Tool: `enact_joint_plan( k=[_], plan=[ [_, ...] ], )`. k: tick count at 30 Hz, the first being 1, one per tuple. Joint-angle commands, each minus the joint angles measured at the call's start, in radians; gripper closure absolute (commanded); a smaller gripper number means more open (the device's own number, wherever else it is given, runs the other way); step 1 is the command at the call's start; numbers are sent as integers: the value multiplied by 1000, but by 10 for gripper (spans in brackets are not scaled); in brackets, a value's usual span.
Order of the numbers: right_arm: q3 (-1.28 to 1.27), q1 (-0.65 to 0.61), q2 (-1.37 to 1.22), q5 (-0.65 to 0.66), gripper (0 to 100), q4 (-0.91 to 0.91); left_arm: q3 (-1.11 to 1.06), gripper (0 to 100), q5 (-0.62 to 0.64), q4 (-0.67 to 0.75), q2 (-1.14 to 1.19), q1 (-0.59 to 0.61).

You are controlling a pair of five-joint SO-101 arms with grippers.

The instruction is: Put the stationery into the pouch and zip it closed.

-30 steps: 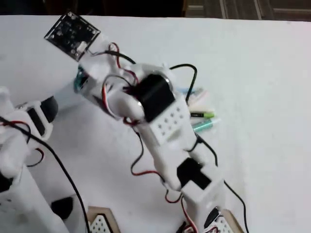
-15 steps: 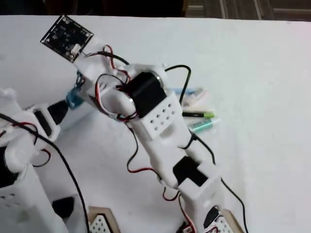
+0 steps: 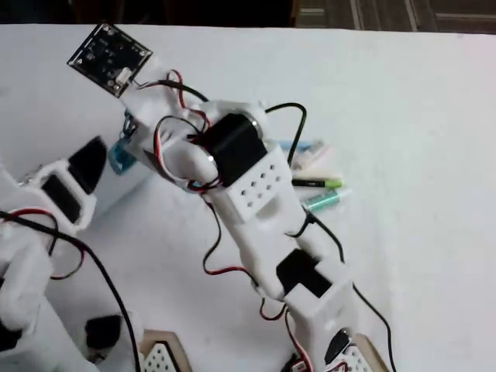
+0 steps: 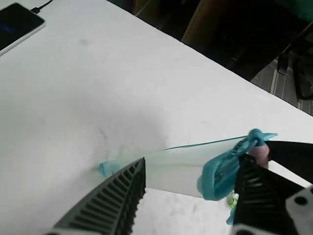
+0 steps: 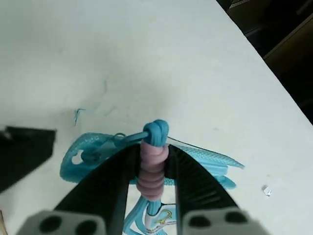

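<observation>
Pouch (image 4: 168, 164) lay between the parted fingers of the left gripper (image 4: 193, 171); the right gripper (image 5: 152, 152) pinched its pink zipper pull (image 5: 150, 171).

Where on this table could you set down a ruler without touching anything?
Free: the table right of the pens, and the strip along its far edge. Crowded: around the pouch, where the two arms meet.

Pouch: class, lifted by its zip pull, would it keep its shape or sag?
Probably sag: the pouch looks like thin clear film with soft teal edging. Likely light, so a push may slide it across the smooth table rather than tip it.
</observation>
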State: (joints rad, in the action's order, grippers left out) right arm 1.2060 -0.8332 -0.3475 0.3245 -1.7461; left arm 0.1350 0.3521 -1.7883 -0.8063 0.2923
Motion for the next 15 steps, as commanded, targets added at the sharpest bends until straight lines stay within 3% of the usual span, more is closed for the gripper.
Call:
enact_joint_plan(
  k=[1,6,15],
  plan=[
    [2,16,4,11,981,5,-37,699,8,3,19,-61],
    [2,16,4,11,981,5,-104,701,-5,21,21,-19],
    [2,44,4,11,981,7,-229,758,-149,58,21,-10]
  ],
)
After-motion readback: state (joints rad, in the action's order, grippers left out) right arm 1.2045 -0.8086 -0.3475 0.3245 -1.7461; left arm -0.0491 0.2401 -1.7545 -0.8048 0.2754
